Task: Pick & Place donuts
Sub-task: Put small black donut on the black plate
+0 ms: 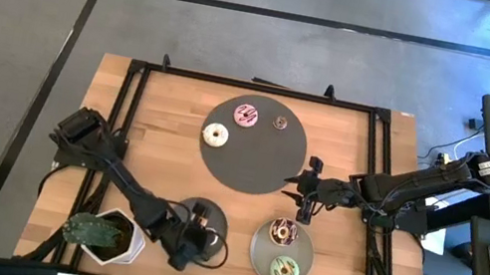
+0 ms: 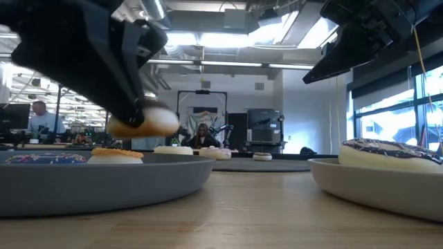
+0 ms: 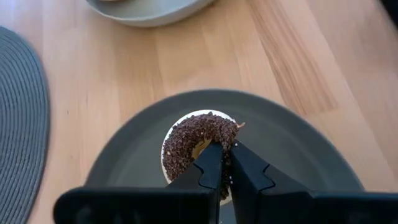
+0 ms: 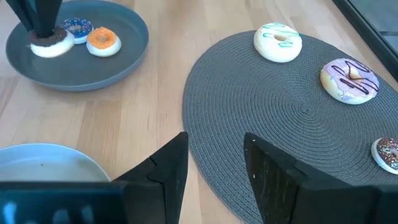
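Gripping the rim of the chocolate-sprinkled donut [image 3: 200, 140], the left gripper [image 3: 225, 167] was pictured low in the frame over a grey plate [image 3: 292, 143], its fingers pinched on the ring just above the dish. The right gripper [image 4: 214, 163] was held spread beside the round woven mat [image 4: 298, 112] at centre-right, where white, pink and mini donuts were still laid out. A clean placement would likely be served by lowering squarely before release.
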Available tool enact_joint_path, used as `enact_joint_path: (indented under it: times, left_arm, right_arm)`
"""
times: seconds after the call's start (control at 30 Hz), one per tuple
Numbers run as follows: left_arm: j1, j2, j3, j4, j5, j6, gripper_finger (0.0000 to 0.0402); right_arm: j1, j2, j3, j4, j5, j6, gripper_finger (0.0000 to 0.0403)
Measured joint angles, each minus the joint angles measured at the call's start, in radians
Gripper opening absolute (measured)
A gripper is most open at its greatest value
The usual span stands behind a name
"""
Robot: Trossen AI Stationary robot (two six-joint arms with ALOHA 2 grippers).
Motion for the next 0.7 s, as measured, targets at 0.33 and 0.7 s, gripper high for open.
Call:
enact_joint_path:
  times: [0.33,0.7]
  left_arm:
    - [-0.008,0.025,0.0,-0.014,0.019,0.002,0.0013]
    - [-0.008,0.025,0.0,-0.081,0.021,-0.032,0.0013]
  right_arm:
    - [0.0,0.0,0.0,0.006,0.0,0.005,0.0158]
    - [0.0,0.0,0.0,0.006,0.0,0.0,0.0158]
